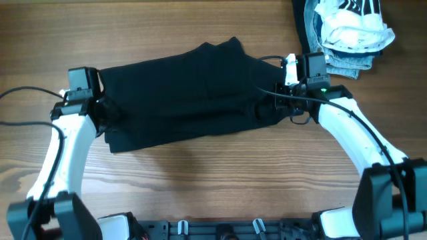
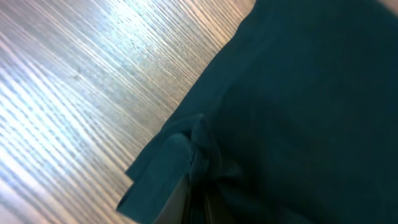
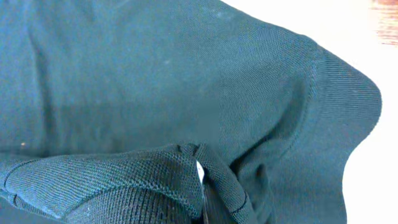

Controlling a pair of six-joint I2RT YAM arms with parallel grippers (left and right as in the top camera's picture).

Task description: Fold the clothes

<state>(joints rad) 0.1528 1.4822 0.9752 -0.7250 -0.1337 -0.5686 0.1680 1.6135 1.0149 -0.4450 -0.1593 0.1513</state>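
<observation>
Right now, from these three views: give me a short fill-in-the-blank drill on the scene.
1. The left gripper and right gripper are both ___ on the plain black soft-fabric garment.
2. The blue denim piece lies under white fabric with black ___.
3. Both sit at the wooden table's far ___ corner.
Missing: shut; stripes; right.

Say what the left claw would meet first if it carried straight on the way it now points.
The black garment: the left claw is shut on its edge, and more of that fabric fills the line ahead. Depth is unclear, so the table beneath may follow.
</observation>
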